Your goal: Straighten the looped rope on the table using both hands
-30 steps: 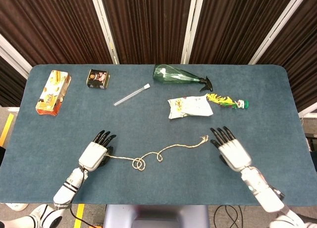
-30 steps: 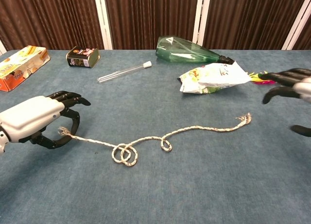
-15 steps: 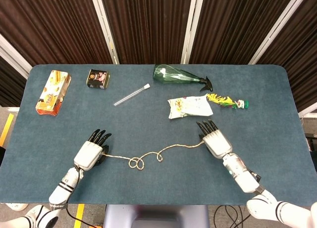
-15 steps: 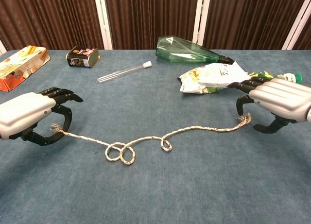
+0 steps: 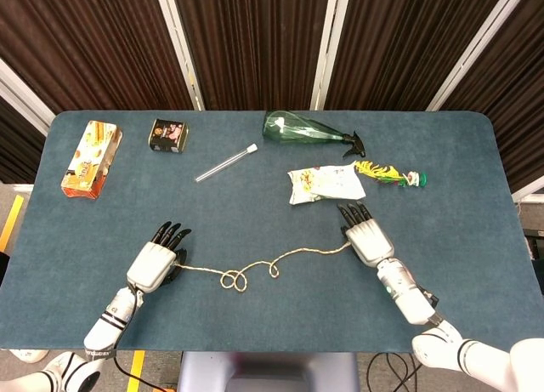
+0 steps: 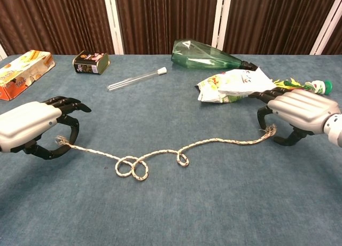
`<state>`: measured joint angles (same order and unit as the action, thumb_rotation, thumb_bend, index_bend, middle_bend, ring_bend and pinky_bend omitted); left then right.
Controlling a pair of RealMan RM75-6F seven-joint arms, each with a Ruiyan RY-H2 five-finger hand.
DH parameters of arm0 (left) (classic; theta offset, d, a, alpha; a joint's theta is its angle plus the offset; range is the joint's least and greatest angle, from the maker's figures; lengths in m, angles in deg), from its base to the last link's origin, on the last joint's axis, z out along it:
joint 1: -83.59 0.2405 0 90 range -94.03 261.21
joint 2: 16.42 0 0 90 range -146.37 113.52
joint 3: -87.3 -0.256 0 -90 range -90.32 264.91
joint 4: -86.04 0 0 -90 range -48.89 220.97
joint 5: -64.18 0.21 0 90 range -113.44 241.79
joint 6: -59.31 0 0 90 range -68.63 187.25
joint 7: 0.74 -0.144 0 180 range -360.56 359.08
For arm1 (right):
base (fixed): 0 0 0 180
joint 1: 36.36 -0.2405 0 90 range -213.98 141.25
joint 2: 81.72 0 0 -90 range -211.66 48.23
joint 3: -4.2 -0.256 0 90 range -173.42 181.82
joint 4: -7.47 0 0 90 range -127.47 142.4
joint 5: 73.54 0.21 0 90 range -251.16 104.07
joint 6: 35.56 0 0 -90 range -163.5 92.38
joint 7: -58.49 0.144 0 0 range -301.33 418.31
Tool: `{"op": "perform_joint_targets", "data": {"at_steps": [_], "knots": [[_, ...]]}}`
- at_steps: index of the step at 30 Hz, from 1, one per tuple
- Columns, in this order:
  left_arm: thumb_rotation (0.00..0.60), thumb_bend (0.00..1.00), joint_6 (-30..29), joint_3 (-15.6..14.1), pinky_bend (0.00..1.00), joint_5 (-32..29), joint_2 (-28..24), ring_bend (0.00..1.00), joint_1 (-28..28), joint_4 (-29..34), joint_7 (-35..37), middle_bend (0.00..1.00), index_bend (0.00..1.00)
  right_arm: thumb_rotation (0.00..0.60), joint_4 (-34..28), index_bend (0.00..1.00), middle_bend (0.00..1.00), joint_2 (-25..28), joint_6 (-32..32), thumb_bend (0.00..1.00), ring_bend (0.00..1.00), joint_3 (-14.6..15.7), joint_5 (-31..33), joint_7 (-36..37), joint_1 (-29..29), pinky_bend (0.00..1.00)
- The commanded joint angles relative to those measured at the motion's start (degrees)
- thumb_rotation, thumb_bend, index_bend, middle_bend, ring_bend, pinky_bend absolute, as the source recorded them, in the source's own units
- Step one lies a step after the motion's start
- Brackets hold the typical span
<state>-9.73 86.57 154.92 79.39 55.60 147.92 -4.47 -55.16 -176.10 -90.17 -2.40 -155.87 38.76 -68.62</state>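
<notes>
From the head view, the rope is lying across the near part of the blue surface, running from the left hand through a double loop and a smaller curl to the right hand. The left hand is covering the rope's left end; the right hand, which a second ago was sitting well to the right of the frayed end, is now sitting right at it, having moved inward and slightly forward. The loops have slid a little leftward since then, so the left hand seems to be drawing its end along. Farther back are lying a green bottle, a snack bag, a test tube, a small tin and an orange box.

From the chest view, the left hand is pinching the rope's end between curled fingers and thumb. The right hand is arching over the frayed tip with fingers and thumb curved down on either side; whether they are actually gripping the tip I cannot tell.

In my judgement the reach is finished and the grasp is being settled; once both ends are held, pulling them apart should draw out the loops.
</notes>
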Motion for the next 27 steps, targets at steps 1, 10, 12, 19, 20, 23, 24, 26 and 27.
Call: {"op": "perform_joint_targets", "data": {"at_steps": [1,10,12,19,20,23,24,26,27], "knots": [[0.600,0.42,-0.03,-0.05,0.07,0.09,-0.04,0.00,-0.05,0.03,-0.01,0.11,0.59,0.600,0.75,0.58,0.00,-0.66,0.19,0.41,0.00,0.00,0.49,0.44,-0.34,0.00],[0.600,0.42,0.12,-0.12,0.07,-0.02,-0.15,0.00,-0.07,-0.15,0.05,0.11,0.59,0.600,2.35,0.63,0.00,-1.95,0.40,0.42,0.00,0.42,1.54,-0.10,-1.04,0.00],[0.600,0.43,0.20,-0.12,0.07,-0.08,-0.15,0.00,-0.09,-0.27,0.13,0.11,0.59,0.600,2.66,0.64,0.00,-2.14,0.52,0.44,0.00,0.49,1.86,-0.34,-1.17,0.00],[0.600,0.43,0.22,-0.20,0.07,0.00,-0.19,0.00,-0.15,-0.58,0.77,0.11,0.59,0.600,3.17,0.69,0.03,-2.60,0.57,0.50,0.00,0.74,2.62,-1.07,-1.44,0.00],[0.600,0.43,0.27,-0.21,0.07,0.01,-0.22,0.00,-0.19,-0.64,0.84,0.11,0.59,0.600,3.24,0.69,0.03,-2.67,0.59,0.50,0.00,0.78,2.75,-1.20,-1.48,0.00],[0.600,0.43,0.21,-0.21,0.07,0.07,-0.31,0.00,-0.24,-0.70,1.04,0.11,0.59,0.600,3.12,0.72,0.04,-2.66,0.45,0.52,0.00,0.84,2.94,-1.21,-1.54,0.00],[0.600,0.43,0.14,-0.18,0.07,0.09,-0.36,0.00,-0.24,-0.71,1.05,0.11,0.59,0.600,2.95,0.72,0.05,-2.55,0.27,0.52,0.00,0.85,2.94,-1.14,-1.51,0.00],[0.600,0.43,-0.05,-0.08,0.07,0.07,-0.50,0.00,-0.22,-0.68,1.05,0.11,0.59,0.600,2.35,0.73,0.05,-2.08,-0.37,0.53,0.00,0.86,2.84,-0.86,-1.35,0.00],[0.600,0.43,-0.12,-0.04,0.07,0.05,-0.56,0.00,-0.21,-0.65,1.04,0.11,0.59,0.600,2.10,0.73,0.05,-1.87,-0.60,0.53,0.00,0.87,2.81,-0.75,-1.27,0.00]]}}
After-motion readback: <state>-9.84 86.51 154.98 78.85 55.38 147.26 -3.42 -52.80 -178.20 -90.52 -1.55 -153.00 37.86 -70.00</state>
